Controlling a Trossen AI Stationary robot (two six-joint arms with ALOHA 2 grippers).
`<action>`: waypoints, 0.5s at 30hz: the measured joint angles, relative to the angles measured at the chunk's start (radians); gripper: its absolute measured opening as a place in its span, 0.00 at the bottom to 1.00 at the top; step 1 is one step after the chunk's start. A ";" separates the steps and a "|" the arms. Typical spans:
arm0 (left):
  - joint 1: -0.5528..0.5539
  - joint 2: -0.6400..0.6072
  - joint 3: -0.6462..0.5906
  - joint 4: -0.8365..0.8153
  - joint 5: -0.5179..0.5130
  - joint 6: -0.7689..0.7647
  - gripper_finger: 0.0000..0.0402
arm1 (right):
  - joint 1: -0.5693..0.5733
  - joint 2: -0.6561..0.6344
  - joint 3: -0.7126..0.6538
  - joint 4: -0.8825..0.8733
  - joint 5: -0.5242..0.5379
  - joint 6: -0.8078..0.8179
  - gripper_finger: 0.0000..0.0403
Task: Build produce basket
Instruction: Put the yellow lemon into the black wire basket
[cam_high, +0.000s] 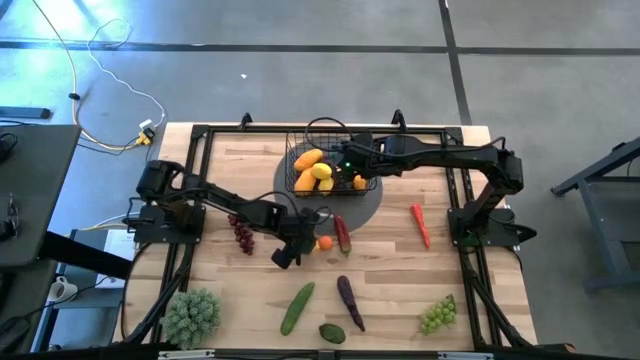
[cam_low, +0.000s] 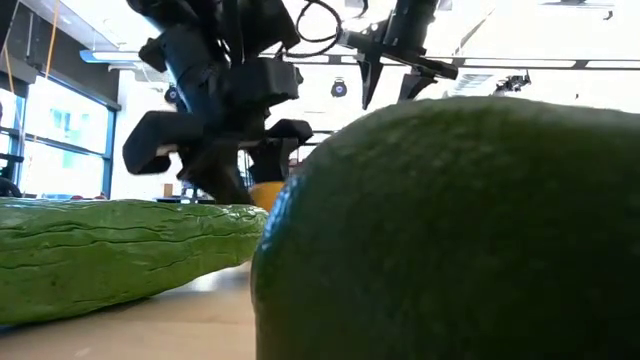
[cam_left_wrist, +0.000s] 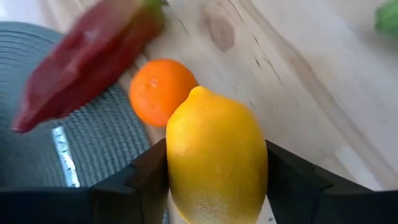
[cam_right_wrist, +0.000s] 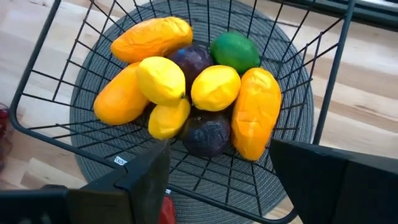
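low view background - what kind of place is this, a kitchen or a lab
Most likely a lab or workshop, not a kitchen: a bare concrete floor with a loose cable around the wooden table, ceiling strip lights and large windows behind.

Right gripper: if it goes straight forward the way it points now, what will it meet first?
Probably the fruit piled in the basket; the right gripper, open, aims at a dark plum, though depth is unclear.

Black wire basket (cam_high: 322, 165) sitting on grey mat (cam_high: 372, 203), holding orange-yellow fruits, lemons, plums, lime (cam_right_wrist: 234, 51). Lemon (cam_left_wrist: 214, 158) sitting between left gripper (cam_left_wrist: 214, 186) fingers just beside mat; orange (cam_left_wrist: 160, 91), red pepper (cam_left_wrist: 87, 59) lying at mat edge.
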 joint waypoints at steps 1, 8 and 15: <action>0.002 -0.010 0.000 -0.002 0.000 -0.015 0.50 | 0.000 -0.006 0.000 0.000 0.004 -0.002 0.64; 0.023 -0.087 0.000 -0.034 -0.078 -0.076 0.50 | 0.000 -0.069 0.000 -0.001 0.039 -0.055 0.64; 0.069 -0.199 0.000 -0.028 -0.173 -0.095 0.49 | 0.000 -0.120 0.000 -0.011 0.039 -0.138 0.64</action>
